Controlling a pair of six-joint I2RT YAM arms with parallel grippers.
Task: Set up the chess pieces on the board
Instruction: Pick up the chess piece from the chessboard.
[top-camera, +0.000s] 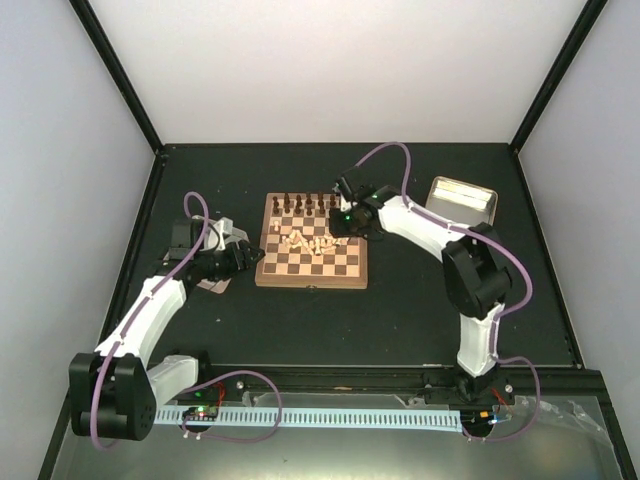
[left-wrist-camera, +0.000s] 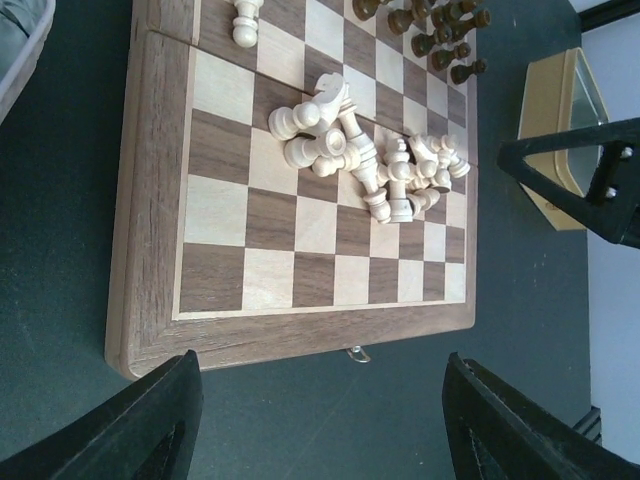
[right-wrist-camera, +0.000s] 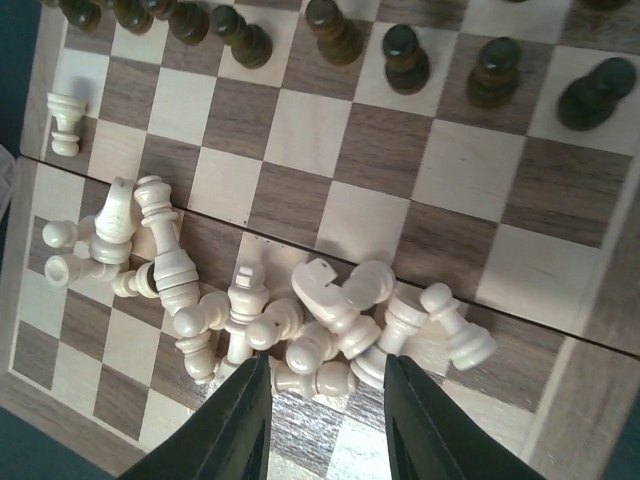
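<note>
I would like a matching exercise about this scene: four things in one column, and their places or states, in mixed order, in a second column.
1. heap of pale cream wooden chess pieces
2. dark brown wooden chess pieces
3. single pale cream pawn
4. shallow rectangular pale tray

A. on the black table, right of the checked wooden chessboard
B. upright at the board's far edge
C. toppled in the board's middle
D. on its side alone, apart from the heap

Pairs: 1-C, 2-B, 3-D, 4-A
</note>
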